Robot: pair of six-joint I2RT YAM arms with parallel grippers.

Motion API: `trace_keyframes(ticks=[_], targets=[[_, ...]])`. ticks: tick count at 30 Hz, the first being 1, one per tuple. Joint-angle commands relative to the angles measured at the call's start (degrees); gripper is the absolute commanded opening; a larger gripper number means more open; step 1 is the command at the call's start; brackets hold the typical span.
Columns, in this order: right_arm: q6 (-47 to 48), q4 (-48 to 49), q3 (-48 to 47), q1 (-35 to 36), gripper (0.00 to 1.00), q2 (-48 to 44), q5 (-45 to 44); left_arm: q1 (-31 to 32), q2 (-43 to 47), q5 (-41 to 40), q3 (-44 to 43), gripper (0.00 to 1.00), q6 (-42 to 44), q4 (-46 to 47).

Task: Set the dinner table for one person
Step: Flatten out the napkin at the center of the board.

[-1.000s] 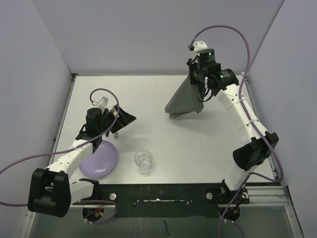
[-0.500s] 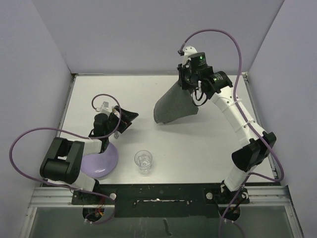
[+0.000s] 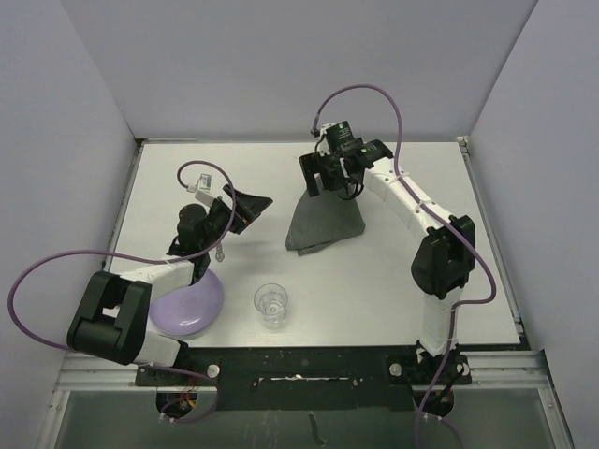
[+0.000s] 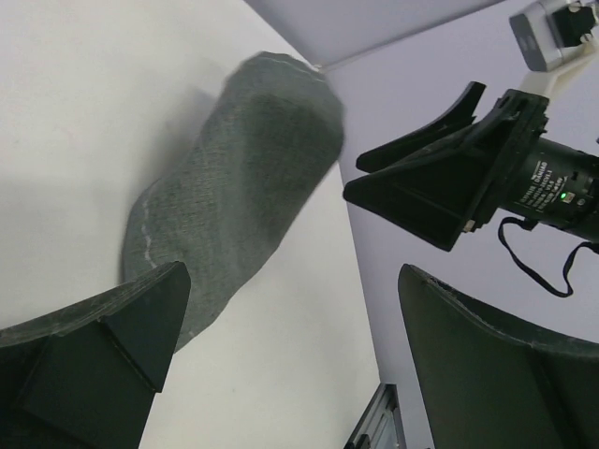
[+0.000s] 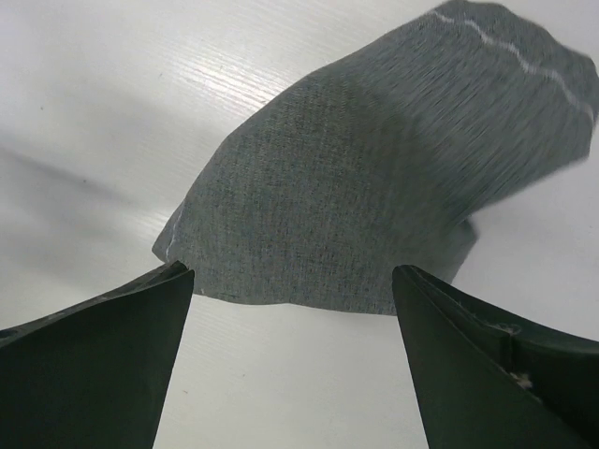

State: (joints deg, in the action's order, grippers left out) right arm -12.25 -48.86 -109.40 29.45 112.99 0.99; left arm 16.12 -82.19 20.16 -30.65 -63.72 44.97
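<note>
Swung leftward to the frame's upper middle, the right pincer [image 3: 314, 181] now stands wide, having dropped the grey placemat [image 3: 323, 224]. It lies rumpled and partly folded on the white desk [image 3: 393, 271], which fills the frame's centre. At left, the left pincer [image 3: 241, 211] hovers wide and empty. The mat probably needs flattening next.
</note>
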Motion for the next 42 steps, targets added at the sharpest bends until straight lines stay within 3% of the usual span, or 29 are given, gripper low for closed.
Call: trace_keyframes(ticks=[1, 6, 9, 22, 33, 42], targets=[[0.4, 1.5, -0.9, 0.7, 0.91, -8.4, -3.0, 3.4, 2.5, 0.2, -5.0, 0.95, 2.0, -3.2], [0.8, -0.5, -0.7, 0.9, 0.91, -11.4, -8.3, 9.9, 1.3, -2.1, -10.6, 0.94, 2.6, -16.1], [0.9, -0.8, 0.4, 1.0, 0.91, -13.8, -11.5, 12.4, 0.9, -4.5, -9.2, 0.92, 0.0, -16.3], [1.5, -0.9, 5.2, 1.0, 0.91, -23.1, -15.8, 14.2, -1.7, -12.0, -12.4, 0.83, 0.4, -31.3], [2.0, -1.7, 7.9, 0.7, 0.91, -25.9, -16.8, 14.1, -16.0, -8.3, -19.1, 0.79, 0.9, -27.8], [2.0, -1.3, 8.8, 0.3, 0.9, -25.8, -16.7, 14.0, -19.5, -7.9, -21.5, 0.7, 1.7, -27.7]])
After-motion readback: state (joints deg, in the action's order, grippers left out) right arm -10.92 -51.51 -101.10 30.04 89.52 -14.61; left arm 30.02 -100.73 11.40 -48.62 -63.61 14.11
